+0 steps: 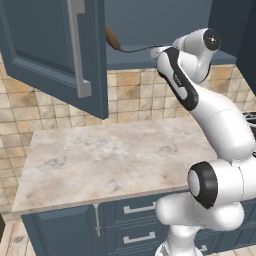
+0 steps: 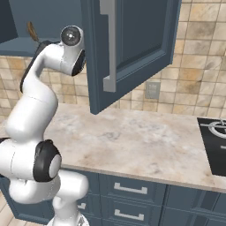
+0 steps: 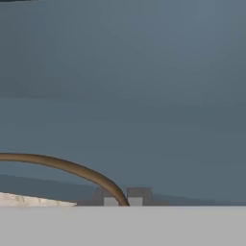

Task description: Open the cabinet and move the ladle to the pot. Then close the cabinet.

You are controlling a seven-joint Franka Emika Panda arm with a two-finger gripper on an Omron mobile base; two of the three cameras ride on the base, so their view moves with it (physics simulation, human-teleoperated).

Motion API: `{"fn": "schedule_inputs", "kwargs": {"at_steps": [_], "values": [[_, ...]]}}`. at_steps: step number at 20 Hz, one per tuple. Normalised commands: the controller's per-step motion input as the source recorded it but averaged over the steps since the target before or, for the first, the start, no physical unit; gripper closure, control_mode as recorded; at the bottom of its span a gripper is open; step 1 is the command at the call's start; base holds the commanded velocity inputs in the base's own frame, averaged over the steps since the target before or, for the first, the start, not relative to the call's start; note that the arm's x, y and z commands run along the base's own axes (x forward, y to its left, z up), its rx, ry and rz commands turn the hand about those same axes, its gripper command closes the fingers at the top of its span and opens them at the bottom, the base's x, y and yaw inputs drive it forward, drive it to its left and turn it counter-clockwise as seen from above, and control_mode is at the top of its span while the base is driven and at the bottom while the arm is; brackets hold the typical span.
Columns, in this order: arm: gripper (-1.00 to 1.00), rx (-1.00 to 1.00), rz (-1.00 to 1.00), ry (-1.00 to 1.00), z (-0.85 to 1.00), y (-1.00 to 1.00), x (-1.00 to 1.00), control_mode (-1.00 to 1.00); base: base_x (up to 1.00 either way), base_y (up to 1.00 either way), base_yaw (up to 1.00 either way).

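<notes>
Gripping: gripper (image 3: 123, 201) closed on the ladle (image 3: 72, 168) handle, thin brown shaft pinched between the fingertips
Ladle: inside the open cabinet (image 1: 55, 45); bowl end (image 1: 112, 38) beyond the hand, away from the arm
Left base view: bowl and curved handle above the shelf edge
Right base view: open door (image 2: 132, 48) beside the wrist; stovetop (image 2: 214, 143) far off
Hand view: cabinet interior behind the handle

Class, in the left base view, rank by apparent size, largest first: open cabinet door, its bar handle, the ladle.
1. Cabinet door, though nearness to the camera enlarges it.
2. Bar handle.
3. Ladle, partly hidden.
</notes>
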Motion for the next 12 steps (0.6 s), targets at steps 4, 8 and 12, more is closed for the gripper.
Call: {"fn": "schedule_inputs", "kwargs": {"at_steps": [4, 8, 12], "values": [[1.0, -0.02, -0.08, 0.0, 0.2, -0.17, -0.95, -1.0, 0.0, 0.0, 0.0], [1.0, -0.03, -0.07, 0.02, 0.18, -0.3, -1.0, -1.0, 0.0, 0.0, 0.0], [1.0, -0.02, -0.06, 0.05, 0.17, -0.31, -1.0, -1.0, 0.0, 0.0, 0.0]]}}
